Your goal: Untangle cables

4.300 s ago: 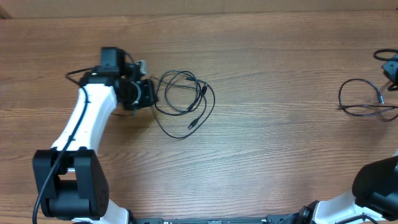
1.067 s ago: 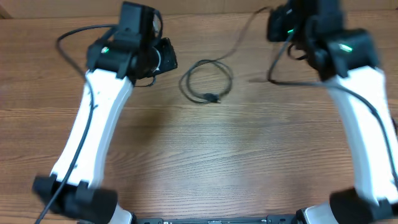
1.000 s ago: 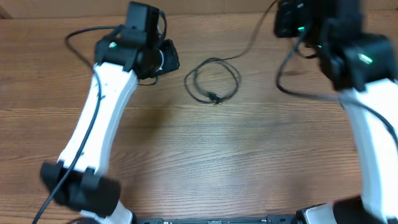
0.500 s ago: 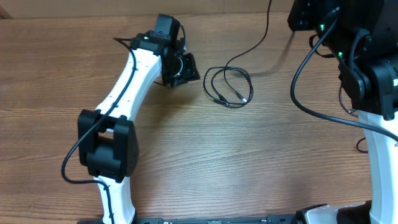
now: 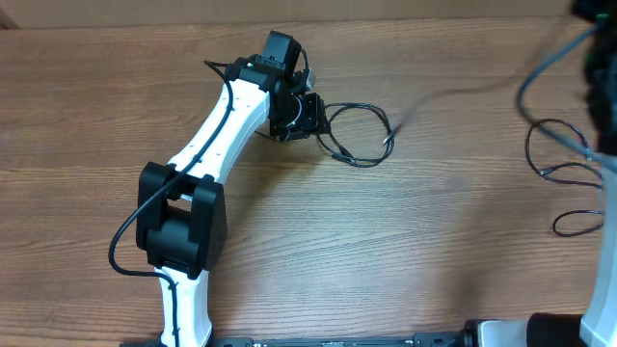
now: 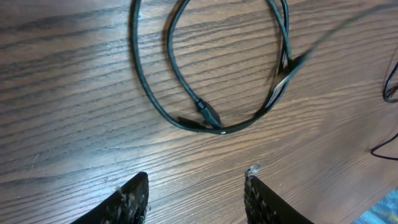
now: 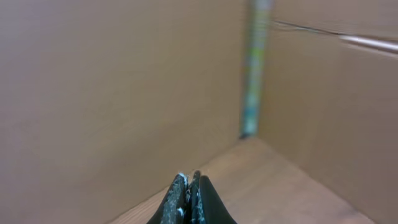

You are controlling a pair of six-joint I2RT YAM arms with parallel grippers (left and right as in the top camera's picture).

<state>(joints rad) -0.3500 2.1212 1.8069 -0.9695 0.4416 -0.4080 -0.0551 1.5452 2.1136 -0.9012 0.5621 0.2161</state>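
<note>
A thin black cable (image 5: 362, 163) lies in a loose loop on the wooden table, right of centre at the back. My left gripper (image 5: 318, 118) is at the loop's left edge. In the left wrist view the gripper (image 6: 196, 199) is open and empty just above the table, with the loop and its plug (image 6: 208, 116) ahead of the fingertips. A blurred strand (image 5: 453, 94) rises from the loop toward the right. My right gripper (image 7: 189, 182) is shut on a thin dark strand and is raised, facing a cardboard wall.
More black cable loops (image 5: 527, 149) lie at the table's right edge, with another strand (image 5: 576, 229) below them. The blurred right arm (image 5: 600, 67) is at the far right edge. A cardboard wall (image 7: 112, 81) borders the table.
My left arm has moved right to the loop's edge. My right arm has swung away to the far right, pulling a strand with it. The loop has shifted and become smaller.
</note>
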